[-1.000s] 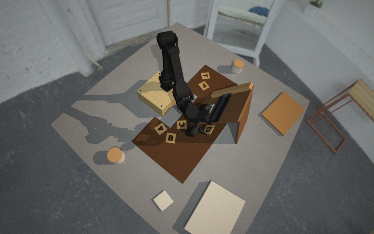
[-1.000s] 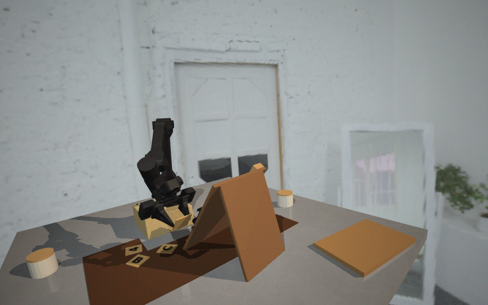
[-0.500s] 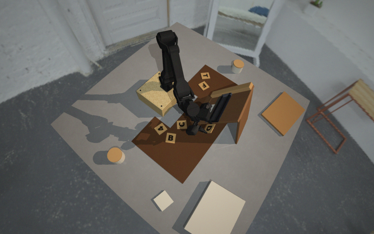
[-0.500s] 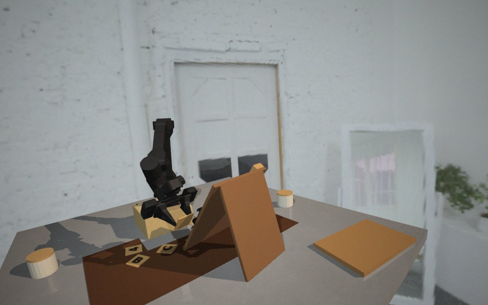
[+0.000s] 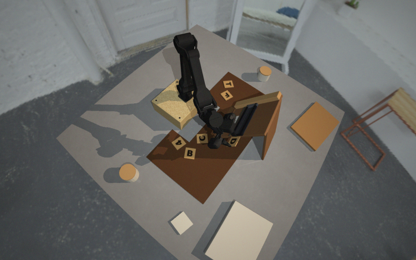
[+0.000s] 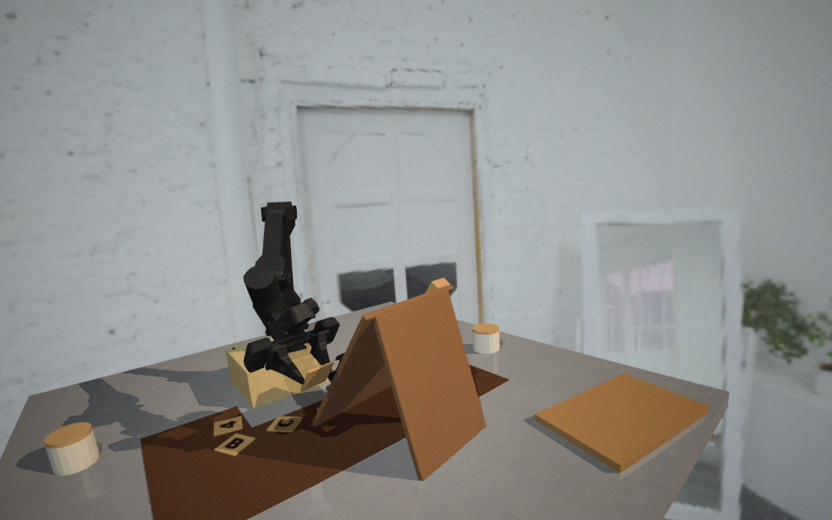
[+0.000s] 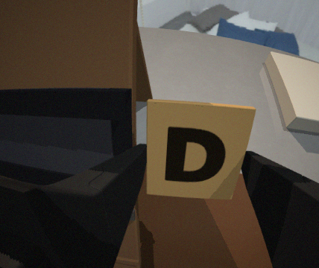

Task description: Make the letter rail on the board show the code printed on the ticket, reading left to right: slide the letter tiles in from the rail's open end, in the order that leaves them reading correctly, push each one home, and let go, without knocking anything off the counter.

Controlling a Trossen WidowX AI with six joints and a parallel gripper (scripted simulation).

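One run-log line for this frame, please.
hand: shut on D tile | tile: lifted, near rail open end | rail: no tiles visible | loose: 4, B, C, T, F

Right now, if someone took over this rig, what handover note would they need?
Gripper: shut on the D tile, held off the mat beside the rail's lower end on the board.
Loose on the brown mat: C, 4, B; T and F behind the board.
Done: D picked up. No tile visible in the rail.
Left: slide D in, push home, release; then the others. The ticket cannot be read here.
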